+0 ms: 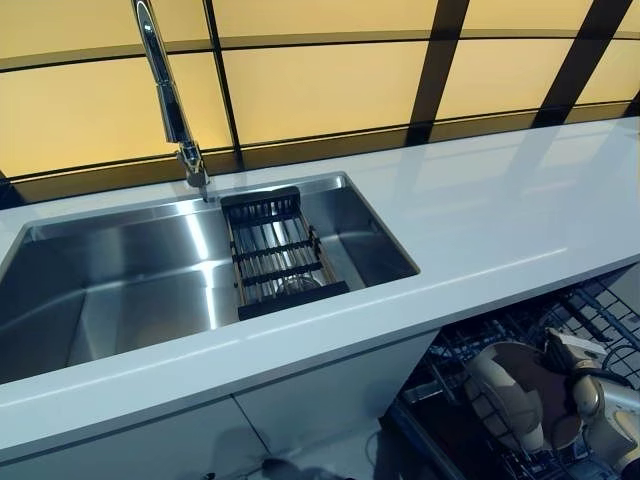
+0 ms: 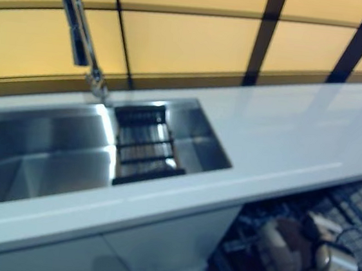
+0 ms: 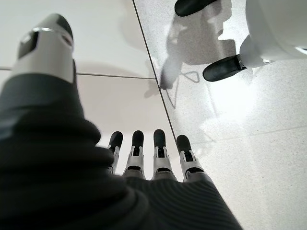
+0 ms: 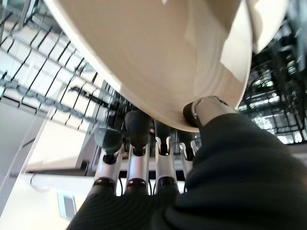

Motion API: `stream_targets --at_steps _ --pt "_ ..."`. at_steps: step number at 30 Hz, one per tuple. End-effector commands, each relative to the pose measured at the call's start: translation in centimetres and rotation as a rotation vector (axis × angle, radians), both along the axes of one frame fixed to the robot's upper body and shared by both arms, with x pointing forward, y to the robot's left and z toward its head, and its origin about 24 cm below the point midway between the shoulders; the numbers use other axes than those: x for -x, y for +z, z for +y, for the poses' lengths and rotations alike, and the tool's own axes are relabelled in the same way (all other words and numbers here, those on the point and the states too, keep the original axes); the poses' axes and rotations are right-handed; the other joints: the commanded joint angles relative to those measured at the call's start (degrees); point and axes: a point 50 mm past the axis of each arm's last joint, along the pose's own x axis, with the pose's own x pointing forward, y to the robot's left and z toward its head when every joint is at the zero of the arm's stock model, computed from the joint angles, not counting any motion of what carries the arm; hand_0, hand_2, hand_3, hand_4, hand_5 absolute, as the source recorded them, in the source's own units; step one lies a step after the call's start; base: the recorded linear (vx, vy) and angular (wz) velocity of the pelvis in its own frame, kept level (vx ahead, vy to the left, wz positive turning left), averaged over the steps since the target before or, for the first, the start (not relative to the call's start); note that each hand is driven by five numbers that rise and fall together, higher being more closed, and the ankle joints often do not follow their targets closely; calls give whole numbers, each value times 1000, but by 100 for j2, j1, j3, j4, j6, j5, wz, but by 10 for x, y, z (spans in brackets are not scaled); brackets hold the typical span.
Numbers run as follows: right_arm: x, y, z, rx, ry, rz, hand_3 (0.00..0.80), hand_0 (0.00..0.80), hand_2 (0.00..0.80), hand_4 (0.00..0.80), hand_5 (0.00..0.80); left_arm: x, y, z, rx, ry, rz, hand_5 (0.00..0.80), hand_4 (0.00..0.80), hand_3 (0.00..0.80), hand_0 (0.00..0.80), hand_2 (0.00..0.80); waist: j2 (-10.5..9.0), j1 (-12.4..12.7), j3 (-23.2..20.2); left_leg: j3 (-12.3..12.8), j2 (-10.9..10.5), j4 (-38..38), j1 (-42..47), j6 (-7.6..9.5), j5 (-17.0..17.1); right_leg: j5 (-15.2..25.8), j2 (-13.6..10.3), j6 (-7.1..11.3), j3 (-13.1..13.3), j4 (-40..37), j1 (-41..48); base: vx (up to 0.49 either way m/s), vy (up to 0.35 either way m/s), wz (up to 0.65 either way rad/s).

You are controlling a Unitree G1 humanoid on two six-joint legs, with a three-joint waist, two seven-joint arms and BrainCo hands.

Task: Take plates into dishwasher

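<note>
A white countertop [image 1: 480, 230] runs across the scene with a steel sink [image 1: 110, 290] set into it, a dark drying rack [image 1: 275, 255] laid across the basin and a tall tap [image 1: 165, 90] behind. Below the counter's edge, at the lower right, the dishwasher rack [image 1: 590, 320] stands pulled out, and there the right hand [image 1: 600, 400] holds a cream plate [image 1: 515, 395] over the wire tines. Seen from the right wrist, the plate [image 4: 158, 57] fills most of the picture: the thumb presses against its rim on one side and the fingers [image 4: 136, 129] curl up under it on the other, so the hand is pinching the plate by its edge. The left hand [image 3: 153, 167] hangs low near the pale floor, fingers straight and relaxed, holding nothing. The main risk appears to be the grip itself: a smooth plate pinched at the rim could slip or pivot and knock against the wire rack. It could also meet the tines crooked and jam or lean instead of dropping into a slot, especially if the hand lets go too early. Much is hard to make out. The rack is cut off by the picture's lower right corner, so its free slots cannot be seen, nor whether the plate already touches a tine. The right eye view is soft there. Something round lies under the drying rack in the sink, too hidden to identify, and another plate stands in the rack beside the held one.
</note>
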Motion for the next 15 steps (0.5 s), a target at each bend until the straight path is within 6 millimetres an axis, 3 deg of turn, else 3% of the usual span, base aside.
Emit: stream_targets --at_steps 1,11,15 --pt "-15 1 32 -147 81 -41 800 800 800 800 800 -11 6 13 -71 -14 -39 0 0 0 0 0 -242 92 -87 -402 -157 41 -61 213 -283 93 -172 576 -83 210 -171 0 0 0" --pt "-7 -40 59 -372 51 102 800 800 800 800 800 -11 6 11 -72 -23 -39 0 0 0 0 0 -282 154 -91 -412 -141 44 -22 219 -289 104 -174 572 -106 202 -130 0 0 0" --pt "-6 -47 63 -425 34 118 800 800 800 800 800 -10 6 12 -80 -30 -36 0 0 0 0 0 -292 192 -101 -438 -139 43 -20 218 -286 114 -181 568 -126 183 -105 0 0 0"
